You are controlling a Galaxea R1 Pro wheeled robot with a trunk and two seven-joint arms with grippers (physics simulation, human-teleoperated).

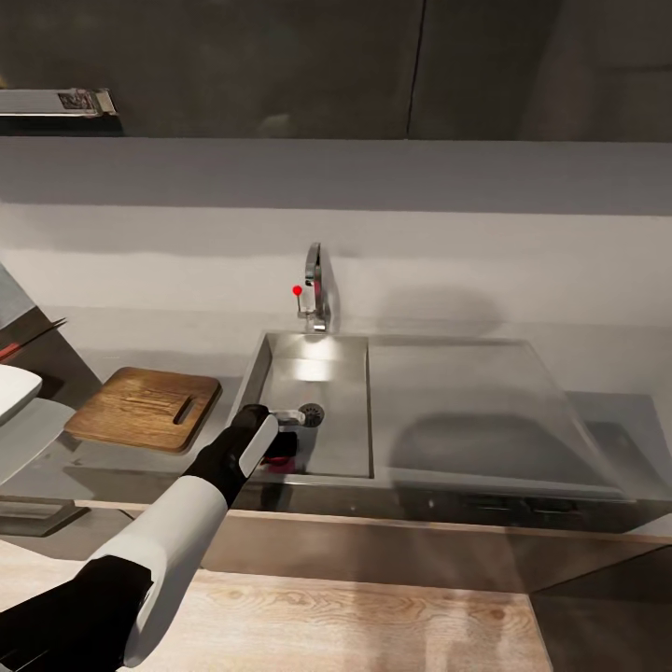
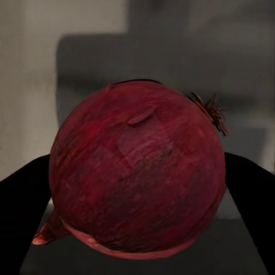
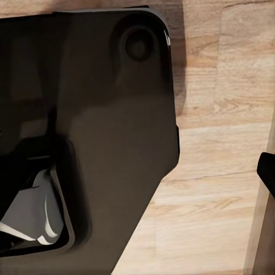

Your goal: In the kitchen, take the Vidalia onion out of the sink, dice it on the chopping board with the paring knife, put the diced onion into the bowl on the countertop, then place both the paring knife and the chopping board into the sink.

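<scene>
The Vidalia onion [image 2: 136,172] is a dark red, papery ball, and in the left wrist view a dark finger [image 2: 23,212] presses against each side of it. My left gripper [image 1: 283,441] reaches down into the basin of the sink [image 1: 317,373], close to its front wall and near the drain, shut on the onion [image 1: 280,455]. The chopping board [image 1: 145,408] lies on the countertop [image 1: 112,462] left of the sink. At the far left edge are the white bowl [image 1: 14,392] and the paring knife [image 1: 33,338]. One fingertip [image 3: 267,172] of my right gripper shows over wooden floor.
A chrome tap [image 1: 315,289] with a red-tipped lever stands behind the basin. The flat drainboard [image 1: 467,411] spreads to the right. A pale wall backs the counter, with dark cabinets above. A dark part of the robot's body [image 3: 97,132] hangs over the floor.
</scene>
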